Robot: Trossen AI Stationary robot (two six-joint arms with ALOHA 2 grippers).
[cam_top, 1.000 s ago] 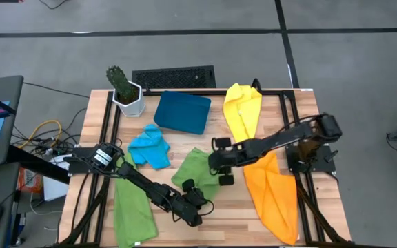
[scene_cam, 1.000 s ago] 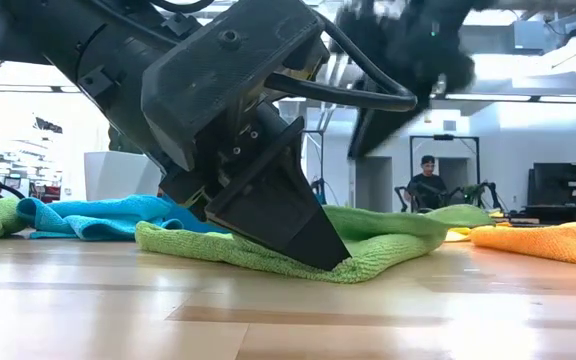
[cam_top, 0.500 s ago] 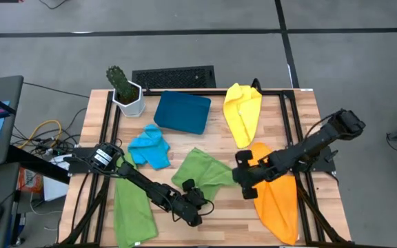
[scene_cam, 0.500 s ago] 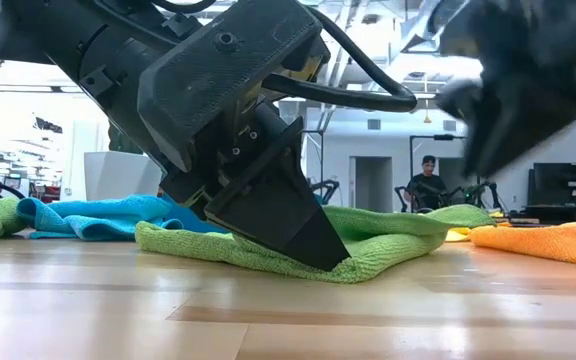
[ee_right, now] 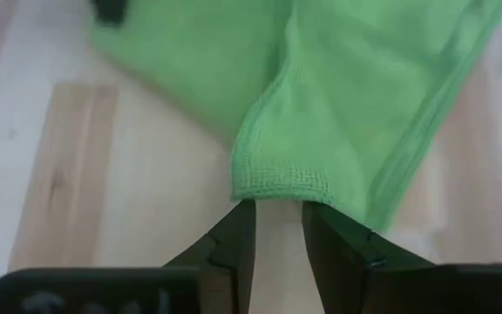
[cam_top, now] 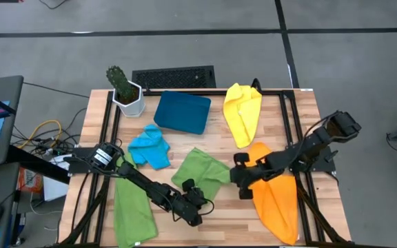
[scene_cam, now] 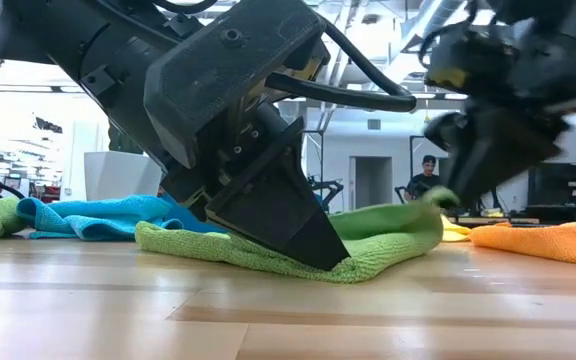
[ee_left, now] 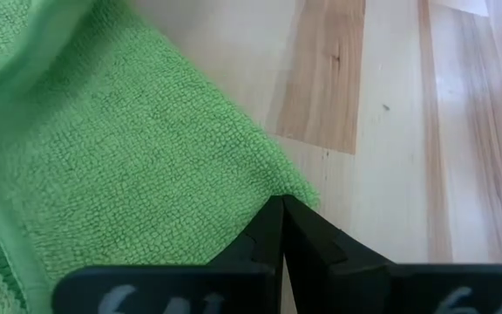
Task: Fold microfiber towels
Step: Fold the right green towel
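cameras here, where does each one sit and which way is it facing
High view: overhead, looking straight down on the table; both arms show.
Low view: at tabletop height, looking level across; left gripper pins the middle green towel.
Left wrist view: on the left arm, facing that towel's corner past its shut fingers.
Right wrist view: on the right arm, facing another corner; own fingers apart.
All four views share the middle green towel.

The rumpled green towel (cam_top: 202, 172) lies mid-table, one corner pinched under the left gripper (cam_top: 192, 200) (blue, yellow, orange, second green spread around).
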